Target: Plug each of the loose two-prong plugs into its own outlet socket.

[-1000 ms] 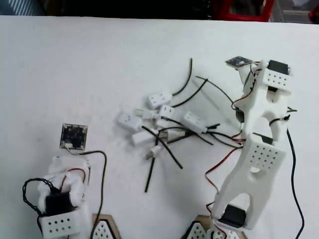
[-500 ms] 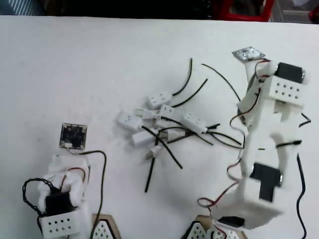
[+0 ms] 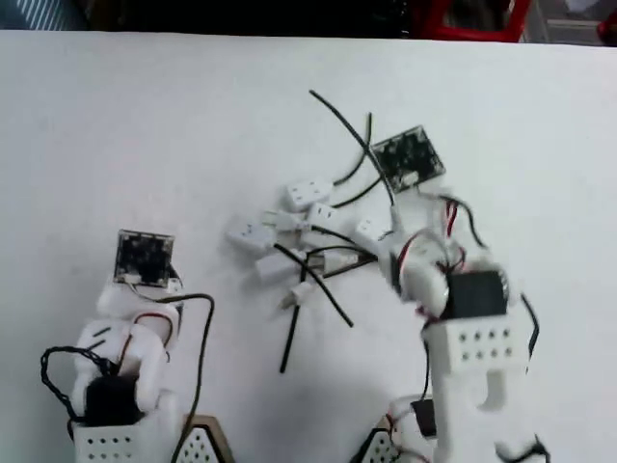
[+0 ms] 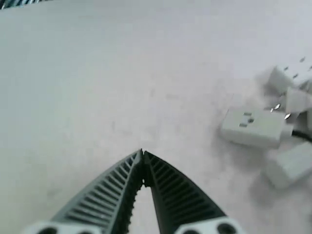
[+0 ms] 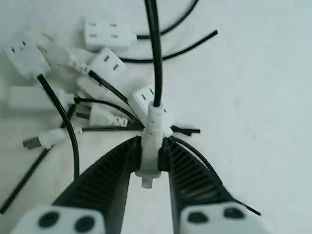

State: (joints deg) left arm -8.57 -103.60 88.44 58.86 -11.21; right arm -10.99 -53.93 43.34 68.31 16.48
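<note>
Early days, I judge: my right gripper [image 5: 151, 146] has its fingers [image 5: 114, 173] clamped on one plug [image 5: 154, 119], unseated above the sockets [image 3: 308, 193] mid-bench [image 3: 145, 116], other plugs [image 3: 301, 292] lie loose, and my left gripper [image 4: 143, 155] is closed on nothing nearby.

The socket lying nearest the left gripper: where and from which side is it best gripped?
The socket is probably best pinched across its two long side walls from above, at the end facing open table. It lies flat, slots up, and plugs crowd its other end.
</note>
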